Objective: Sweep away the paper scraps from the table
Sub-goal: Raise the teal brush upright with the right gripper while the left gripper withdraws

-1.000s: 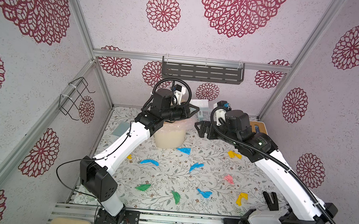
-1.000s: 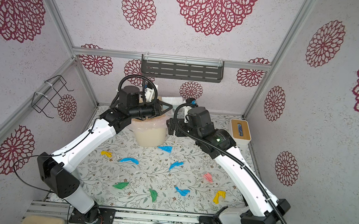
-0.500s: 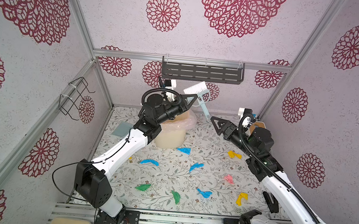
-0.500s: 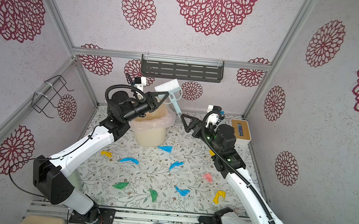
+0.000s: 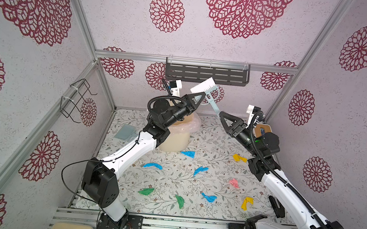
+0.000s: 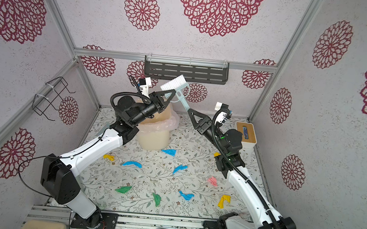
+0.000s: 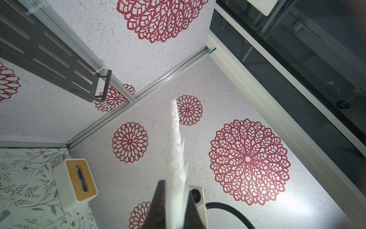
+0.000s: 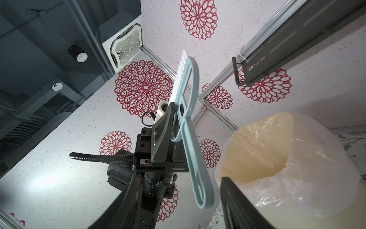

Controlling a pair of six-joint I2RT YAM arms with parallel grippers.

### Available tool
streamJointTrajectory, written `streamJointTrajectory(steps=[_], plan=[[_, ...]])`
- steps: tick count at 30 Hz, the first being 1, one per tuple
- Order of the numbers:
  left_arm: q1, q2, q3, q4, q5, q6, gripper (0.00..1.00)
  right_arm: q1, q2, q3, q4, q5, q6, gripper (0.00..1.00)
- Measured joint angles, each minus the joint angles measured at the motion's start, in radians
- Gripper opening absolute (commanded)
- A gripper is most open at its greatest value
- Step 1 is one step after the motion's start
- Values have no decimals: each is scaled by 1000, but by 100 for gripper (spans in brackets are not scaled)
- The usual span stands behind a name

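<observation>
Several paper scraps lie spread over the table [image 5: 167,181], among them blue [image 5: 188,153], yellow [image 5: 238,158], pink [image 5: 234,183] and green [image 5: 146,191] ones. High above the bin, my left gripper [image 5: 202,96] [image 6: 172,94] [image 7: 175,190] is shut on a hand brush [image 5: 203,85] [image 8: 186,83] just below its white bristles [image 7: 175,148]. The pale blue handle [image 8: 202,188] slants down to my right gripper [image 5: 221,114] [image 6: 190,113] [image 8: 179,176]. Its jaws stand open on either side of the handle's end, with a gap on each side.
A cream bin [image 5: 177,137] with a plastic liner stands at the back under the left arm. A pale blue dustpan [image 5: 125,132] lies at the back left, a tissue box [image 6: 245,131] at the back right. A dark shelf [image 5: 206,74] hangs on the back wall.
My left gripper has lifted the brush a little higher above the bin. The right arm has risen a little too, and its jaws have narrowed around the handle's end.
</observation>
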Motion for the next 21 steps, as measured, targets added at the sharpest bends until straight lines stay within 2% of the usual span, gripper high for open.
streamJointTrajectory(steps=[12,21], plan=[[-11,10,0,23,-7,-7,0,-15,6,-17,56,-4,43,38],[-26,10,0,22,-11,-3,0,-20,1,-27,62,-3,63,26]])
